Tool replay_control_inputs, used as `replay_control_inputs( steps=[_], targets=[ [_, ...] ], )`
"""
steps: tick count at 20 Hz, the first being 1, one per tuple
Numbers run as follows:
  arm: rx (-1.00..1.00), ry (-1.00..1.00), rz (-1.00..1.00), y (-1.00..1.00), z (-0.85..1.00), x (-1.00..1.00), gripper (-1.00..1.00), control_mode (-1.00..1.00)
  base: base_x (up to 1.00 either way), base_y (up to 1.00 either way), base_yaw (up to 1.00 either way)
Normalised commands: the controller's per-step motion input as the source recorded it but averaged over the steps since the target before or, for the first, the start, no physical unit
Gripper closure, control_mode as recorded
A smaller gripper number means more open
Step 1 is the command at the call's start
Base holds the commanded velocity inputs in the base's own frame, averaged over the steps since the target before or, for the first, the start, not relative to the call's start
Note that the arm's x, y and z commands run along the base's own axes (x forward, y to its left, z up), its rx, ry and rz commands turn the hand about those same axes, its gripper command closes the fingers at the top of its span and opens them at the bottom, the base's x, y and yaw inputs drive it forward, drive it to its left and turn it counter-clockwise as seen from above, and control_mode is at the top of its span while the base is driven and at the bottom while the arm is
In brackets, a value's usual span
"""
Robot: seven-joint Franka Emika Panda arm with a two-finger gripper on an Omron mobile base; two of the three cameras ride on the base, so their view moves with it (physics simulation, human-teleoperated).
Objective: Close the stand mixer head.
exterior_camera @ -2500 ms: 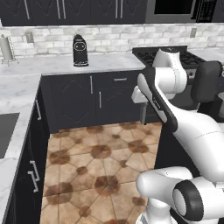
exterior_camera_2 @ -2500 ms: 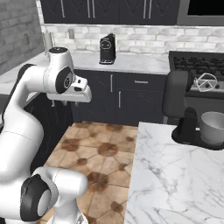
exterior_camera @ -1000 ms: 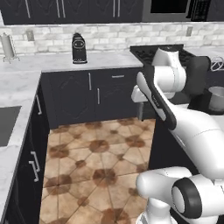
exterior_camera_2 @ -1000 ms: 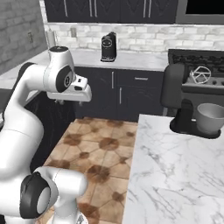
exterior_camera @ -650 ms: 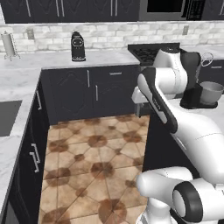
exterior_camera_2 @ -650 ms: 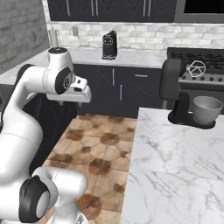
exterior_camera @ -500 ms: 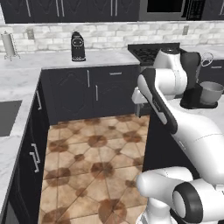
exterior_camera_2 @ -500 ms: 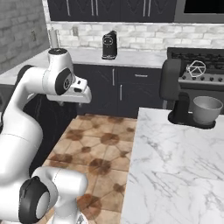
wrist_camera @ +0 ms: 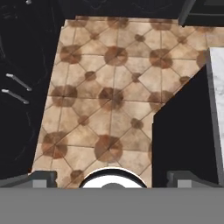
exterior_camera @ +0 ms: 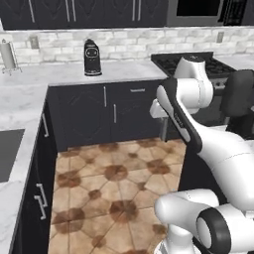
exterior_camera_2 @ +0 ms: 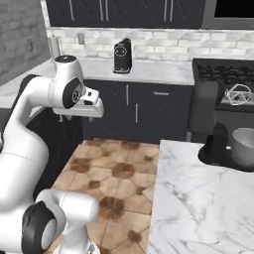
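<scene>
The stand mixer head is seen tilted up near the marble counter edge — the gripper is held spread above open tiled floor.

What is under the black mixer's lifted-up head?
Under the raised stand mixer head hangs a wire whisk, above the silver bowl on the mixer's base. What is inside the bowl cannot be seen.

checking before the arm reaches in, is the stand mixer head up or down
Up. In the right base view the stand mixer head stands tilted back, with the whisk hanging clear above the silver bowl.
</scene>
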Motion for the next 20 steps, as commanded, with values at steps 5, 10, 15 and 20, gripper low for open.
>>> replay_control_inputs(
  steps=[5, 10, 15, 20],
  targets=[
    [0.00, 0.00, 0.00, 0.00, 0.00, 0.00, -1.00, 1.00, 0.89, 0.60, -0.14],
    [0.00, 0.00, 0.00, 0.00, 0.00, 0.00, -1.00, 1.00, 0.53, 0.31, -0.35],
    [0.00, 0.00, 0.00, 0.00, 0.00, 0.00, -1.00, 1.00, 0.39, 0.10, -0.45],
    [0.00, 0.00, 0.00, 0.00, 0.00, 0.00, -1.00, 1.00, 0.30, 0.22, -0.46]
  ],
)
